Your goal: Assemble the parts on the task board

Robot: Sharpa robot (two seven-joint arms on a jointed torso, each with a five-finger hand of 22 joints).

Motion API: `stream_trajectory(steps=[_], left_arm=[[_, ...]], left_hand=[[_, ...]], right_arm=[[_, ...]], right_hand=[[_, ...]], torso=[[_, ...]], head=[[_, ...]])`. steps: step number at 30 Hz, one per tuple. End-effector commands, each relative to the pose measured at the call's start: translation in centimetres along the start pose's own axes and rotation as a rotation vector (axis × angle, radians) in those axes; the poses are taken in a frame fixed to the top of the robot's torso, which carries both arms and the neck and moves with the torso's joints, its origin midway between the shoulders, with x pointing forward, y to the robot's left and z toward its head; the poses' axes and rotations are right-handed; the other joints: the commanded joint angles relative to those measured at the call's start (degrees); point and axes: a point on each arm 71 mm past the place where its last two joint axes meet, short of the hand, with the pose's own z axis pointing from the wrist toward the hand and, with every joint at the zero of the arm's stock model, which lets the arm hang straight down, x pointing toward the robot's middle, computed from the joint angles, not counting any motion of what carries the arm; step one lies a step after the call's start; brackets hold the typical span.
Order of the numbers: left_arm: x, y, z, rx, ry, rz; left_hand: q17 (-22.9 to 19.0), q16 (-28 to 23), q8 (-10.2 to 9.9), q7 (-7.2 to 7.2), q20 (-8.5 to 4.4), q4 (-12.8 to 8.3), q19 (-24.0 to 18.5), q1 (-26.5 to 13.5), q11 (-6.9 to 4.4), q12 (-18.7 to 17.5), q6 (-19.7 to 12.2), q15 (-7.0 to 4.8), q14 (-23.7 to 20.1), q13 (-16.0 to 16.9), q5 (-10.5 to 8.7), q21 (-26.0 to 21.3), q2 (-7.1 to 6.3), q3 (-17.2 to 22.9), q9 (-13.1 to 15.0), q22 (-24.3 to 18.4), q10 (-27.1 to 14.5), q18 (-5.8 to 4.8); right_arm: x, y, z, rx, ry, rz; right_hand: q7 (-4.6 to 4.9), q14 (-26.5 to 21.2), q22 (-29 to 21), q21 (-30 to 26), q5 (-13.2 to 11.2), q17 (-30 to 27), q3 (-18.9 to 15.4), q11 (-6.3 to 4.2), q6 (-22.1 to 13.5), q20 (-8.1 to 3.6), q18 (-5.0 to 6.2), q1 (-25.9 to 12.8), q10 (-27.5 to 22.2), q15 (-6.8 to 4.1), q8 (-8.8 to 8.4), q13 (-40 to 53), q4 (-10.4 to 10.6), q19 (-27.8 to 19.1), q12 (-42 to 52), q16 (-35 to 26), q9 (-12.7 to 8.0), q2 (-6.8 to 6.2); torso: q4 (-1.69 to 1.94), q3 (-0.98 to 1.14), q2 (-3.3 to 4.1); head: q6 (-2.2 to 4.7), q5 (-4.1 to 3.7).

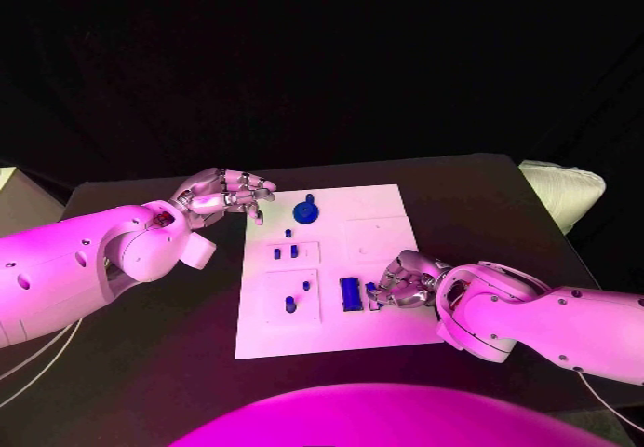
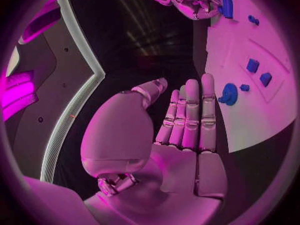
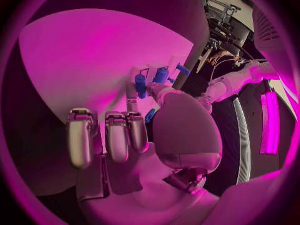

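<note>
Strong magenta light falls from above; the task board (image 1: 336, 279) glares pale against the dim black table (image 1: 134, 372). Surroundings lie in darkness. Wrist views bend straight edges within dark circular frames; nearby fingers (image 3: 117, 140) appear soft.

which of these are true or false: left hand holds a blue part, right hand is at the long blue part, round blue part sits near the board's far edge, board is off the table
1. The left hand holds a blue part. False: it holds nothing.
2. The right hand is at the long blue part. True.
3. The round blue part sits near the far edge of the task board. True.
4. The board is off the table. False: it lies flat on it.
</note>
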Motion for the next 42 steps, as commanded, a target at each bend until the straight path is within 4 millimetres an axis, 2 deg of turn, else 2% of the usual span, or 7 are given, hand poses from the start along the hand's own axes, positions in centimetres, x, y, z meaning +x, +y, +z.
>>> stream_trajectory(steps=[1,6,12,29,34,38,42], left_arm=[[0.2,-0.1,0.1,0.005,0.019,-0.011],[0.2,-0.1,0.1,0.005,0.019,-0.011],[0.2,0.0,0.1,0.005,0.019,-0.01],[0.2,0.1,0.1,0.0,0.02,-0.011],[0.2,0.1,0.1,-0.001,0.02,-0.011],[0.2,0.1,0.1,-0.002,0.02,-0.011],[0.2,0.1,0.1,-0.003,0.019,-0.011]], left_hand=[[-0.08,-0.23,-0.04,0.18,-0.11,0.3,0.33,0.05,-0.14,0.2,-0.31,0.35,-0.24,-0.05,-0.18,-0.33,0.33,0.08,0.09,-0.09,-0.43,0.81],[-0.08,-0.23,-0.04,0.18,-0.11,0.3,0.33,0.05,-0.14,0.2,-0.31,0.35,-0.24,-0.05,-0.18,-0.33,0.33,0.08,0.09,-0.09,-0.43,0.81],[-0.08,-0.23,-0.04,0.18,-0.11,0.3,0.33,0.05,-0.14,0.2,-0.31,0.35,-0.24,-0.05,-0.18,-0.33,0.33,0.08,0.09,-0.09,-0.43,0.81],[-0.09,-0.25,-0.06,0.21,-0.08,0.68,0.34,-0.2,-0.1,0.19,-0.36,0.4,-0.27,-0.1,-0.17,-0.46,0.53,0.01,0.09,-0.17,-0.52,0.79],[-0.09,-0.25,-0.06,0.22,-0.07,0.78,0.34,-0.27,-0.1,0.19,-0.37,0.41,-0.28,-0.11,-0.17,-0.49,0.57,0.0,0.09,-0.2,-0.54,0.79],[-0.09,-0.25,-0.06,0.22,-0.07,0.78,0.34,-0.27,-0.1,0.19,-0.37,0.41,-0.28,-0.11,-0.17,-0.49,0.57,0.0,0.09,-0.2,-0.54,0.79],[-0.09,-0.25,-0.05,0.21,-0.05,0.91,0.34,-0.33,-0.1,0.2,-0.37,0.42,-0.28,-0.12,-0.15,-0.54,0.69,0.01,0.09,-0.23,-0.55,0.79]], right_arm=[[0.3,0.3,0.0,-0.017,0.01,0.001],[0.3,0.3,-0.1,-0.02,0.015,-0.001],[0.3,0.3,-0.1,-0.025,0.017,-0.002],[0.0,-0.1,-1.0,-0.043,0.018,0.0],[0.0,-0.1,-1.2,-0.052,0.021,0.005],[0.0,-0.1,-1.3,-0.056,0.027,0.004],[0.0,-0.1,-1.3,-0.059,0.031,0.002]], right_hand=[[0.35,5.6,13.53,0.35,-0.8,13.46,-0.71,-0.35,0.15,-0.24,-1.06,-1.4,4.9,-0.33,0.28,13.83,-0.03,4.71,0.35,0.2,0.1,-0.14],[0.35,5.61,13.57,0.41,0.15,13.48,-1.74,-0.35,0.15,-0.24,-1.07,-3.34,4.92,-0.33,0.36,13.86,-0.04,4.73,0.38,0.21,0.16,-0.26],[0.29,5.62,13.58,0.38,0.15,13.56,-3.22,-0.38,0.17,-0.25,-1.07,-5.63,4.93,-0.35,0.46,13.87,0.03,4.73,0.38,0.24,0.23,-0.3],[0.22,5.63,13.56,0.26,0.4,13.57,-3.66,-0.43,0.23,-0.27,-1.05,-6.35,4.96,-0.38,0.55,13.91,0.05,4.71,0.45,0.25,0.28,-0.03],[0.18,5.63,13.58,0.31,0.64,13.58,-3.7,-0.47,0.26,-0.29,-1.06,-6.51,4.95,-0.41,0.59,13.9,0.02,4.73,0.44,0.25,0.31,0.3],[0.16,5.63,13.61,0.4,0.81,13.61,-3.69,-0.48,0.25,-0.3,-1.07,-6.54,4.97,-0.43,0.61,13.92,-0.01,4.75,0.47,0.27,0.32,0.53],[0.15,5.65,13.59,0.35,0.94,13.66,-3.67,-0.5,0.26,-0.31,-1.06,-6.56,4.99,-0.44,0.62,13.94,-0.01,4.74,0.52,0.29,0.33,0.74]], torso=[[-0.01,-0.03,-0.01],[0.0,-0.05,0.03],[-0.02,-0.02,0.01],[-0.03,0.15,0.03],[-0.02,0.03,0.01],[0.02,0.05,0.0],[0.01,-0.01,-0.02]], head=[[0.0,-0.01],[0.0,-0.06],[0.0,-0.05],[0.0,0.12],[0.0,0.13],[0.0,0.09],[0.0,0.12]])
